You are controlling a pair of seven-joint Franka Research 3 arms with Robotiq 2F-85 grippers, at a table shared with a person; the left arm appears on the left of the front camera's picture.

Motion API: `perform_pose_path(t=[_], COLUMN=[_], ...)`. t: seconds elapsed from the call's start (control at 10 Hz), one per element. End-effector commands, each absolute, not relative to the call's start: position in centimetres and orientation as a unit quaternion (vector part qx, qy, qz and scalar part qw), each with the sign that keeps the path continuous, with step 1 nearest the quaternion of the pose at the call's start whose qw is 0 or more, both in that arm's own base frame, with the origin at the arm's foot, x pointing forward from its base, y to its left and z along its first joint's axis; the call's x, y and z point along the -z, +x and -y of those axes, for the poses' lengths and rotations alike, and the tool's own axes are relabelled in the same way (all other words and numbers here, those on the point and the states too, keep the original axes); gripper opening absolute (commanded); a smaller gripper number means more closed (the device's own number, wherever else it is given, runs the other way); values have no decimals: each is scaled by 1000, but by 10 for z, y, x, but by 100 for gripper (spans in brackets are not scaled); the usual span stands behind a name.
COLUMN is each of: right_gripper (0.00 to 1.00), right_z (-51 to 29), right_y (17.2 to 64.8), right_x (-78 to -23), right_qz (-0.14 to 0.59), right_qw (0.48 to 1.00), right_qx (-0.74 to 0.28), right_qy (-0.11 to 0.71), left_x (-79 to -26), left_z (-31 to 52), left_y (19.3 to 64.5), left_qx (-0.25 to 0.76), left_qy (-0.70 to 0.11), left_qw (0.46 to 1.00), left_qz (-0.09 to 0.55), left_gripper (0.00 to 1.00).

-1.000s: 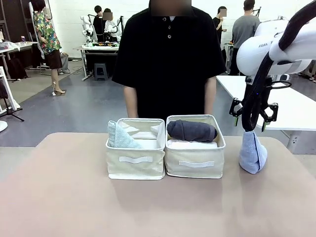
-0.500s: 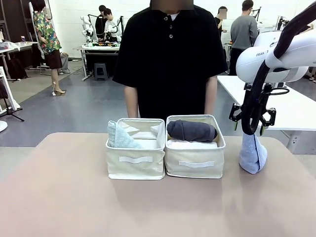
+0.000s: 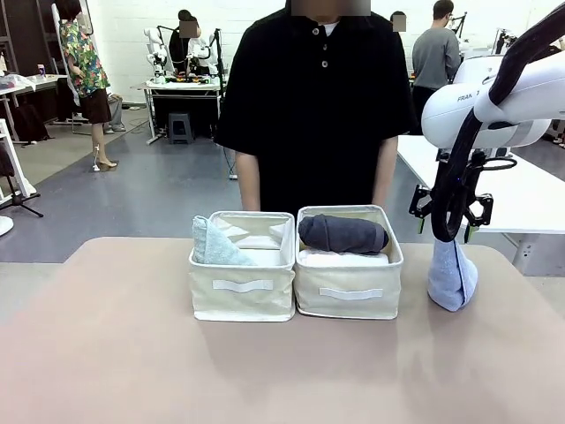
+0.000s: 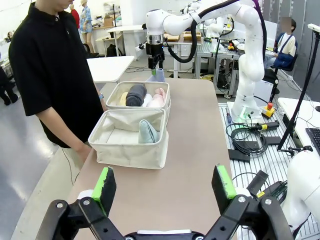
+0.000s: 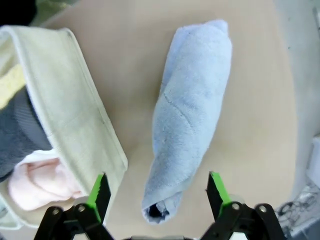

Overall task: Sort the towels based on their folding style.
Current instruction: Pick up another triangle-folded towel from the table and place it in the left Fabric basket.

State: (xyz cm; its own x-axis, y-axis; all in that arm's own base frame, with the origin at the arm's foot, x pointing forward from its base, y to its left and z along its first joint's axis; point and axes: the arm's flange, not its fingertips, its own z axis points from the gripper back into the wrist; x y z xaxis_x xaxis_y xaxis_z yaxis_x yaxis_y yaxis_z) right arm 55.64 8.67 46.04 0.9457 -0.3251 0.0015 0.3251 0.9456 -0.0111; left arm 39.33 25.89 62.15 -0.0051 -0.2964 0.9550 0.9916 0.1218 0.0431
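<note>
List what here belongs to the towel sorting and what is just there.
Job:
- light blue cone towel, on the table
- pale grey-green cone towel, in the left bin
- dark grey roll, white roll, pink roll, yellow roll, in the right bin

Just there:
- person at the far side
- white table behind

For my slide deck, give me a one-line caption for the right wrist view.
Open right gripper hovers over the light blue cone-folded towel, beside the cream bin.
</note>
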Motion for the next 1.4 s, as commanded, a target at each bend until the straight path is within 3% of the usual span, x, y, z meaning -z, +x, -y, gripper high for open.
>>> perform_pose_path(t=[0.0,0.1,0.2,0.3,0.4,0.5,0.7,0.8,0.9,1.3], right_gripper=[100,100,67,45,12,0,0,7,0,0], right_z=[-92,-95,-95,-95,-93,-92,-91,-91,-90,-86], right_y=[557,559,560,560,560,560,560,560,560,558], right_x=[-445,-440,-437,-435,-435,-435,-434,-433,-433,-434], right_qz=[-16,-24,-31,-32,-32,-30,-30,-32,-33,-33], right_qw=[990,991,991,991,991,990,991,991,991,989], right_qx=[142,131,132,131,133,134,133,132,131,144], right_qy=[-3,-4,-6,-10,-11,-12,-14,-15,-14,-14], left_x=[-621,-621,-621,-621,-621,-621,-621,-621,-621,-621], left_z=[-257,-257,-257,-257,-257,-257,-257,-257,-257,-257], left_y=[391,391,391,391,391,391,391,391,391,391], left_qx=[543,543,543,543,543,543,543,543,543,543], left_qy=[-374,-374,-374,-374,-374,-374,-374,-374,-374,-374], left_qw=[597,597,597,597,597,597,597,597,597,597], left_qz=[457,457,457,457,457,457,457,457,457,457], left_gripper=[100,100,100,100,100,100,100,100,100,100])
